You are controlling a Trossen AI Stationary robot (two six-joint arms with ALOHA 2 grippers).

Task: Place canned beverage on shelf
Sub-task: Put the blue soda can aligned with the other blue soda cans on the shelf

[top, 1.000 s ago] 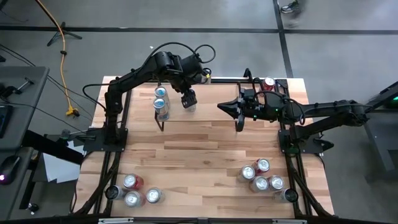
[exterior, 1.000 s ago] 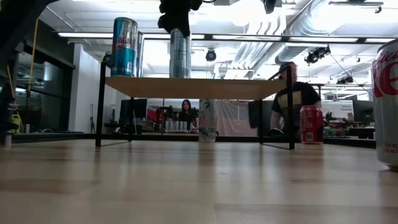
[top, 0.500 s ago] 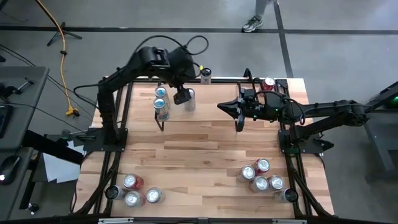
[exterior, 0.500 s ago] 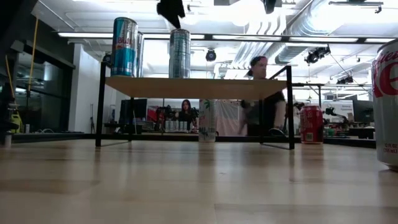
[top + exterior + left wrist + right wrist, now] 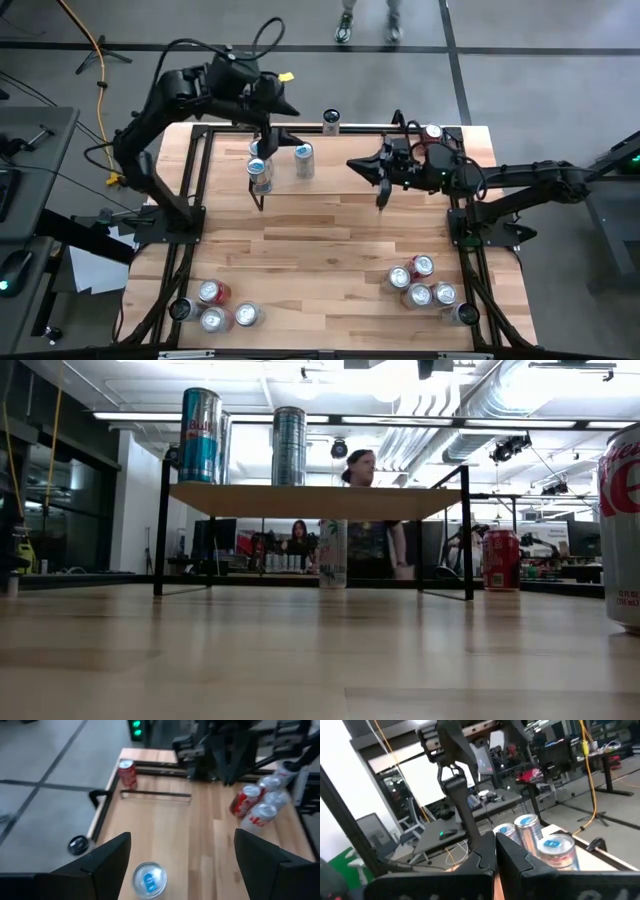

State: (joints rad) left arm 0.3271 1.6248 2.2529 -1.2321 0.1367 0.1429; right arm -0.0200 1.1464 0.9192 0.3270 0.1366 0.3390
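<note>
The silver beverage can (image 5: 304, 159) stands upright on the shelf (image 5: 315, 500), just beside two blue cans (image 5: 260, 171) near the shelf's left end. The left claw (image 5: 283, 105) hangs above and behind the shelf with its fingers (image 5: 107, 856) spread wide and nothing between them. The right claw (image 5: 356, 165) waits over the shelf's right part, fingers pressed together and empty, while a red can (image 5: 501, 560) stands on the tabletop (image 5: 330, 250) beyond.
</note>
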